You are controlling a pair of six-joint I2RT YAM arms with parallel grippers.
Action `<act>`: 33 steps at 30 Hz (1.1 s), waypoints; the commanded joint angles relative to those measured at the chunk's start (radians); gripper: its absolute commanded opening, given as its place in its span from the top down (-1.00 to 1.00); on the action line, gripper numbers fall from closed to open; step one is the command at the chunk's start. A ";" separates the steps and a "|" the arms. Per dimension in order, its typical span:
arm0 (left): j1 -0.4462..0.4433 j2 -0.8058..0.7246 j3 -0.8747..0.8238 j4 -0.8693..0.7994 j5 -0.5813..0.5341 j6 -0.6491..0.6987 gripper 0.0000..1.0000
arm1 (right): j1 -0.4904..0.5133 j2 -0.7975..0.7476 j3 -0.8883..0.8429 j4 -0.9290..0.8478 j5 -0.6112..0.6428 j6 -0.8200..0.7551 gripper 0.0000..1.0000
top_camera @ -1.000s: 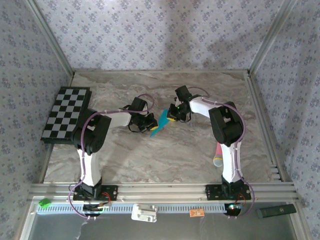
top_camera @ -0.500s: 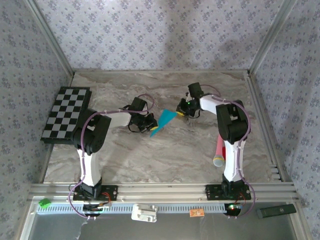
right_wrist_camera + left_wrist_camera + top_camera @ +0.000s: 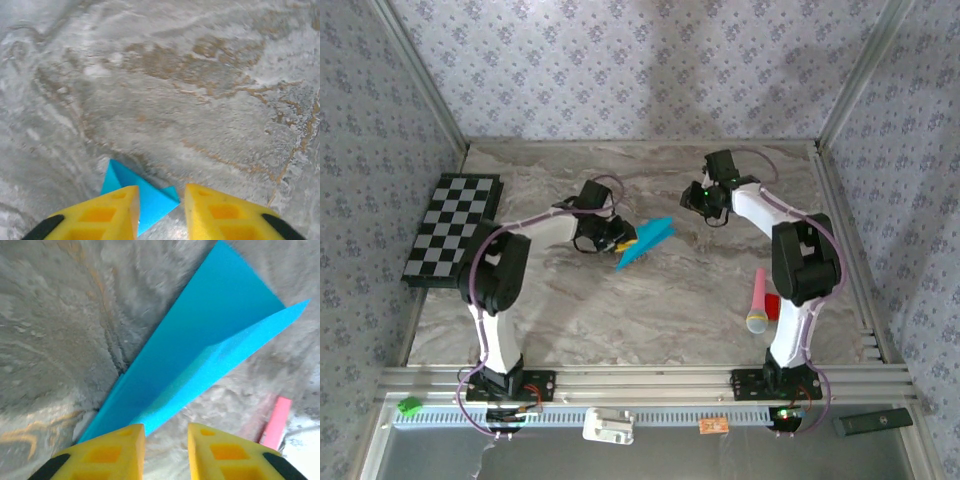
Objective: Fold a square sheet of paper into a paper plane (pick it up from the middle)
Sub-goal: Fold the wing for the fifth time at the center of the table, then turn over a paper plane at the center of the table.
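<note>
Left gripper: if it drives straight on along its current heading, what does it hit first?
The paper plane. In the left wrist view it lies right ahead of the left gripper, its near end at the parted jaws. The pink stick sits farther off to the side, probably out of line.

the paper plane (image 3: 210, 335) is thin teal paper, matt, faintly grainy, with crisp creases. the table (image 3: 670, 310) looks like smooth grey veined stone with a dull sheen. the left gripper (image 3: 166, 432) and the right gripper (image 3: 161, 197) have fingers (image 3: 107, 455) of matt yellow plastic. the rail (image 3: 640, 380) along the table's near edge is bare ribbed metal.
</note>
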 commanded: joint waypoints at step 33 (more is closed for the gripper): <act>0.293 -0.443 -0.297 -0.176 -0.345 0.201 -1.00 | 0.450 0.363 0.565 -0.671 0.491 0.348 -0.61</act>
